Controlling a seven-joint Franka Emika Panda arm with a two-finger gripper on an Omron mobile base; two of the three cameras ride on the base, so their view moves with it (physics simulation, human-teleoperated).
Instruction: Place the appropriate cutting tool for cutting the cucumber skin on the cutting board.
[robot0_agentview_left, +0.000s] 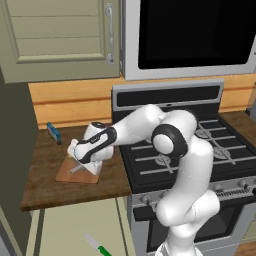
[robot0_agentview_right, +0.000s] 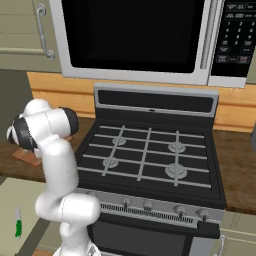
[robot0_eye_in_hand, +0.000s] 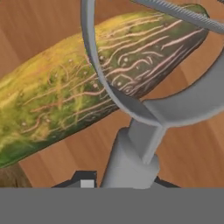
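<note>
In the left base view the white hand covers part of the cutting board (robot0_agentview_left: 75, 172) on the worktop (robot0_agentview_left: 47, 165), hiding the tool's (robot0_agentview_left: 81, 161) fingertips. In the hand view the cucumber (robot0_eye_in_hand: 87, 74) lies on the board, cut off at the left. The grey peeler (robot0_eye_in_hand: 144, 109) sits gripped at its handle, its loop head over the cucumber; the tool is closed on it.
</note>
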